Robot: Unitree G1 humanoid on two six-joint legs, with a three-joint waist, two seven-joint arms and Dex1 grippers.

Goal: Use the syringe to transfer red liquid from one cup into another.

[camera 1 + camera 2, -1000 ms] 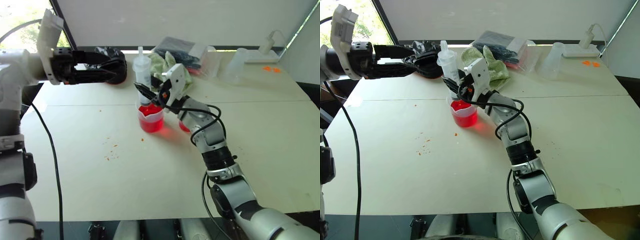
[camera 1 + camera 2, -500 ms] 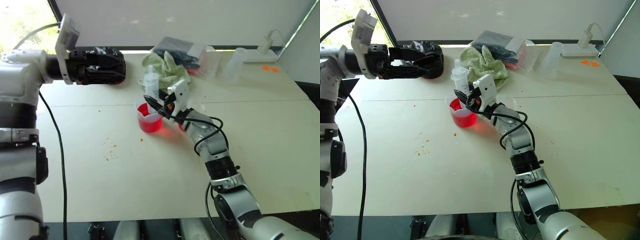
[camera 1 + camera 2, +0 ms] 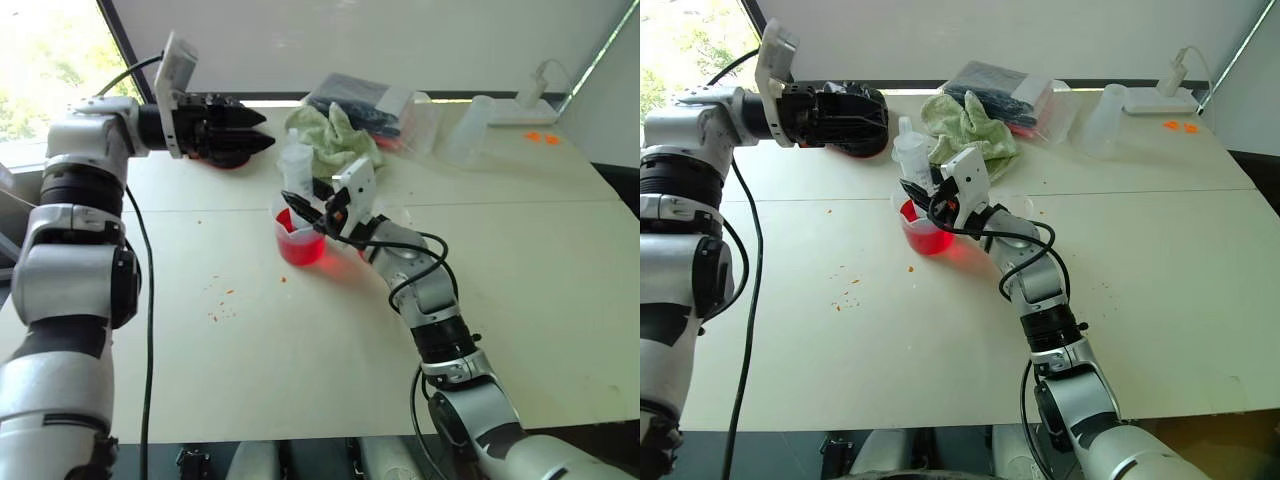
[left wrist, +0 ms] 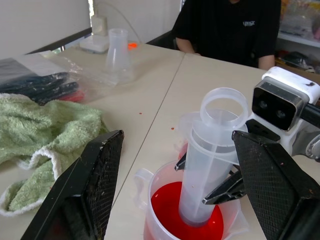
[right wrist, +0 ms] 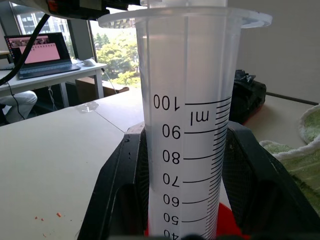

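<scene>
The syringe [image 3: 296, 172], a wide clear barrel with a white plunger, stands nearly upright with my right gripper [image 3: 301, 209] shut on its lower barrel. Its lower end dips into the red liquid [image 4: 187, 225] in the larger spouted cup [image 3: 300, 243] at mid-table. In the right wrist view the graduated barrel [image 5: 186, 125] sits squeezed between both black fingers. My left gripper [image 3: 268, 131] hangs open above the back left of the table, pointing level at the syringe's top and apart from it. The smaller cup [image 3: 1018, 206] stands just behind my right wrist, mostly hidden.
A green towel [image 3: 332, 137], a bagged black pouch [image 3: 365, 100], a clear flask [image 3: 470, 125] and a white charger [image 3: 532, 98] lie along the back. A black round object [image 3: 222, 157] sits under my left gripper. Across the table sits a person in black [image 4: 225, 25].
The right gripper has lowered the syringe into the spouted cup. My left gripper has rolled and come in closer to the syringe's top, staying open.
</scene>
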